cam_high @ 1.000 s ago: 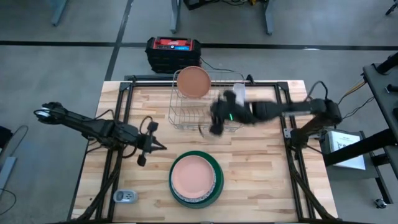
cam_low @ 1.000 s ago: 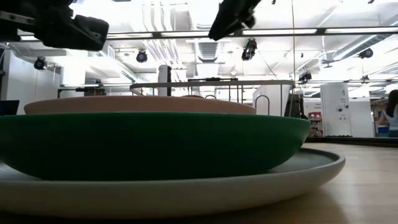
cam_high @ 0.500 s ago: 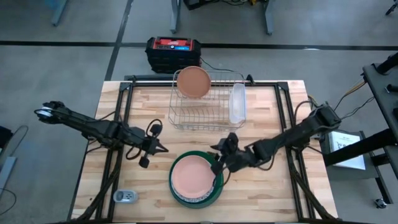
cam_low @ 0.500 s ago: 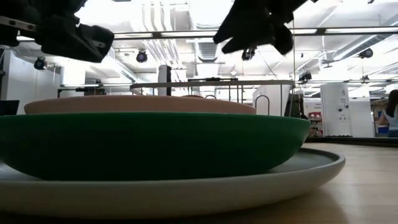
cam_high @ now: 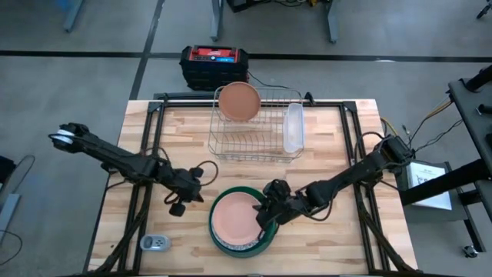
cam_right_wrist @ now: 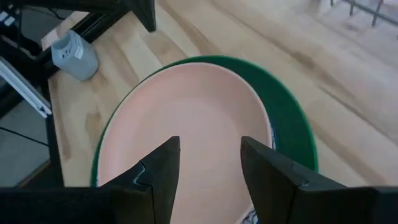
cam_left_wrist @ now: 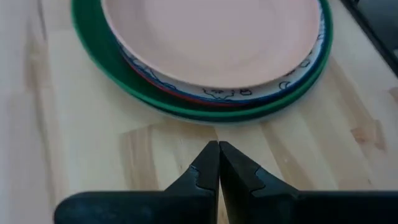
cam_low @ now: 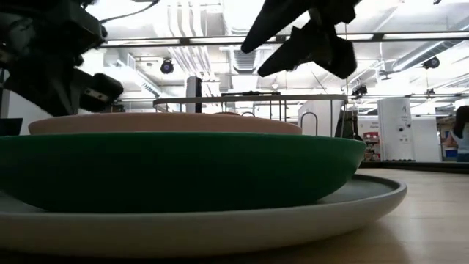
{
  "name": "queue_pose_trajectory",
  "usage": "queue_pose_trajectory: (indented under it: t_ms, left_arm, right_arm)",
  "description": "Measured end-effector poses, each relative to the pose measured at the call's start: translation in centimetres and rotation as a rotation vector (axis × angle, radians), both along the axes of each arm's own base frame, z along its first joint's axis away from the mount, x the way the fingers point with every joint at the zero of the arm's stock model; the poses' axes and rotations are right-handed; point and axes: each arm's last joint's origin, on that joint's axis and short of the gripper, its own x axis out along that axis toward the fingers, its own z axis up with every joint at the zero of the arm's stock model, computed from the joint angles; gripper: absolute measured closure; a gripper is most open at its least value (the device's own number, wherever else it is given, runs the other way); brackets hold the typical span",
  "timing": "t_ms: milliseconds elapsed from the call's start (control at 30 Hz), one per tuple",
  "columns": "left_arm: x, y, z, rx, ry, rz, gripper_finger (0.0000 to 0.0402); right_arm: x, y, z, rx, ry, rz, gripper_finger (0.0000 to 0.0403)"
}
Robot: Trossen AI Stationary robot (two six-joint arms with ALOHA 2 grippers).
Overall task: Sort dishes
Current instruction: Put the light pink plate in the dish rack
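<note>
A stack of dishes stands near the table's front edge. A terracotta-pink plate (cam_high: pixel 234 219) lies on a blue-and-white patterned plate (cam_left_wrist: pixel 249 93), which lies in a dark green one (cam_low: pixel 176 169) on a larger pale grey one (cam_low: pixel 220 220). Another pink plate (cam_high: pixel 239 101) stands on edge in the silver wire rack (cam_high: pixel 255 135). My right gripper (cam_right_wrist: pixel 210 155) is open and hovers above the top plate's right part, and it also shows in the high view (cam_high: pixel 265 217). My left gripper (cam_left_wrist: pixel 219 155) is shut and empty, just left of the stack (cam_high: pixel 198 187).
A clear oblong tub (cam_high: pixel 293 127) sits at the rack's right side. A small grey-blue object (cam_high: pixel 154 243) lies at the front left corner. A black-and-red box (cam_high: pixel 214 63) stands beyond the far edge. Bare wood lies right of the stack.
My right gripper has swung from the rack toward the table's near edge and come down over the right part of the plate stack. My left gripper has moved a little nearer, toward the stack's left rim. The plates have stayed still.
</note>
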Motion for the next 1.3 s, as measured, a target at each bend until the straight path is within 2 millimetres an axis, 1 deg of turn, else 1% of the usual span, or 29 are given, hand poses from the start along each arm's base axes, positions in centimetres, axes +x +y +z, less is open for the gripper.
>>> queue_pose_trajectory:
  t_ms: [100,267,433,600,833,1067,1200,1300]
  left_arm:
    - [0.7,-0.4,-0.5,-0.005,-0.003,-0.004,0.0401]
    - [1.4,-0.7,-1.1,0.003,0.019,-0.008,0.0401]
    - [1.9,-0.8,-1.5,0.007,0.028,-0.013,0.0401]
    - [2.3,-1.0,-1.6,0.006,0.011,-0.027,0.0401]
    - [2.4,-1.0,-1.9,0.019,0.010,-0.044,0.0401]
    - [2.5,-1.0,-1.8,0.019,0.002,-0.046,0.0401]
    - [2.5,-1.1,-1.8,0.018,-0.007,-0.047,0.0401]
    - [2.5,-1.1,-1.8,0.016,-0.012,-0.046,0.0401]
  right_arm:
    - [0.0,0.3,-0.4,0.028,0.002,-0.019,0.0242]
    - [0.3,0.7,-2.9,0.059,0.080,-0.072,0.0247]
    - [0.4,0.2,-4.5,0.083,0.139,-0.155,0.0240]
    - [0.8,-0.5,-5.0,0.064,0.156,-0.167,0.0239]
    - [1.2,-1.0,-5.3,0.035,0.164,-0.156,0.0238]
    - [1.8,-0.9,-7.2,0.031,0.191,-0.141,0.0247]
    - [2.2,-0.8,-7.6,0.017,0.201,-0.135,0.0259]
    - [2.3,-0.8,-7.6,0.002,0.204,-0.126,0.0283]
